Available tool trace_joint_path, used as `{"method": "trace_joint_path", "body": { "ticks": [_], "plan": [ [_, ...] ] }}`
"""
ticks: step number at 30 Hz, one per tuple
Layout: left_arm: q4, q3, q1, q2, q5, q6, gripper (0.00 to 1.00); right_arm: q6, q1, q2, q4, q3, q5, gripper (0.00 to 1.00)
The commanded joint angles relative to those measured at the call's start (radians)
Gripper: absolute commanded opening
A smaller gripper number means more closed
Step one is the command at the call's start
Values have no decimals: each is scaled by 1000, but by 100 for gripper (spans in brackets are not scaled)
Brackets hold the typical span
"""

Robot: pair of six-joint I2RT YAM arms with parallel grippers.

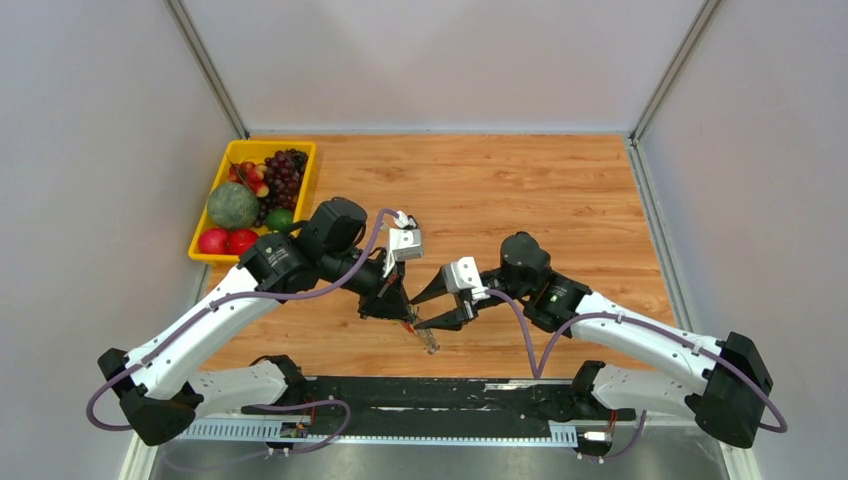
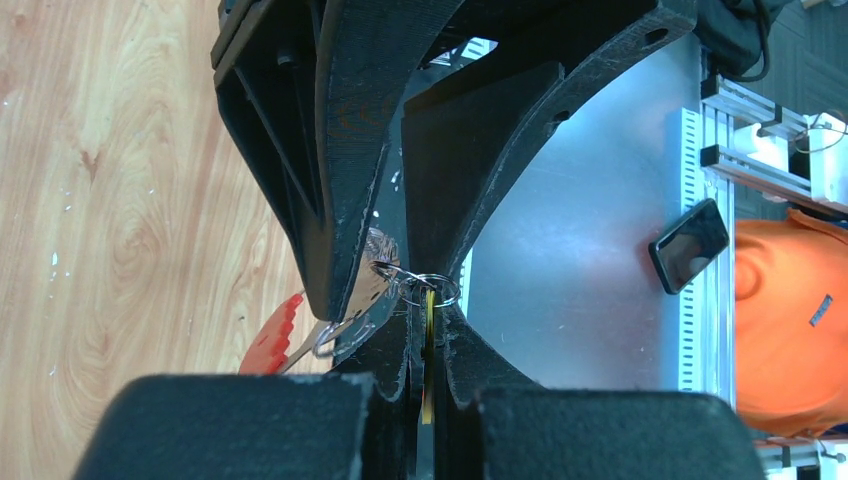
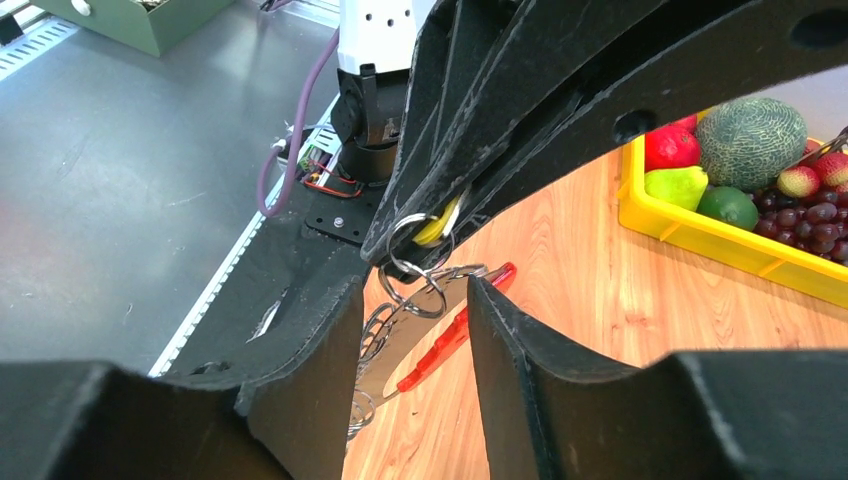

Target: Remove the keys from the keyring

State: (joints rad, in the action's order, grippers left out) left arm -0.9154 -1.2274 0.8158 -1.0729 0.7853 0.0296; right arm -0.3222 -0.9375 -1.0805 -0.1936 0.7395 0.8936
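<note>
A yellow tray (image 1: 204,257) sits at the far left of the wooden table (image 1: 520,190). It holds a netted melon (image 1: 232,206), a bunch of dark grapes (image 1: 286,174), two red fruits (image 1: 227,241), a lime (image 1: 280,219), a yellow-green pear (image 3: 672,188) and a few small reddish fruits (image 3: 801,180).

The two arms meet near the middle of the table's near side, just ahead of the black base plate (image 1: 450,395), and the bunch hangs between them above the wood. The left gripper (image 2: 426,330) has its fingers pressed together on a yellow tag (image 2: 429,352), which hangs from thin silver wire rings (image 2: 418,285). The right gripper (image 3: 417,300) stands partly open, one finger on each side of the bunch; whether either pad touches metal cannot be told.

With the keyring's wire rings hangs a flat red piece with a toothed edge. In the right wrist view it is seen edge-on, its long axis running on a slant from lower left to upper right. Its upper end lies just beside that gripper's right-hand finger. The keys (image 3: 398,345), silver-grey and flat, hang alongside it from the same rings, pointing down and towards the near edge of the table
</note>
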Motion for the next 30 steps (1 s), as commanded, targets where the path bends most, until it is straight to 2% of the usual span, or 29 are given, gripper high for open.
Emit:
{"method": "trace_joint_path", "body": {
  "ticks": [1, 7, 11, 13, 17, 25, 30],
  "plan": [
    [11, -40, 12, 1, 29, 24, 0, 3, -7, 0, -18, 52, 11, 47],
    [7, -44, 13, 6, 10, 29, 0, 6, -8, 22, -18, 36, 11, 32],
    [-8, -56, 14, 15, -14, 37, 0, 5, -7, 40, -17, 16, 14, 16],
    [-17, -65, 13, 19, -35, 44, 0, 6, -8, 46, -15, 9, 13, 14],
    [-30, -77, 14, 27, -76, 50, 0, 8, -6, 55, -10, 5, 15, 0],
    [-62, -106, 14, 45, -220, 74, 0, 39, -7, 58, 17, 7, 33, 0],
    [-84, -110, 14, 44, -322, 90, 0, 145, -7, 29, 47, 39, 64, 0]
  ]
}}
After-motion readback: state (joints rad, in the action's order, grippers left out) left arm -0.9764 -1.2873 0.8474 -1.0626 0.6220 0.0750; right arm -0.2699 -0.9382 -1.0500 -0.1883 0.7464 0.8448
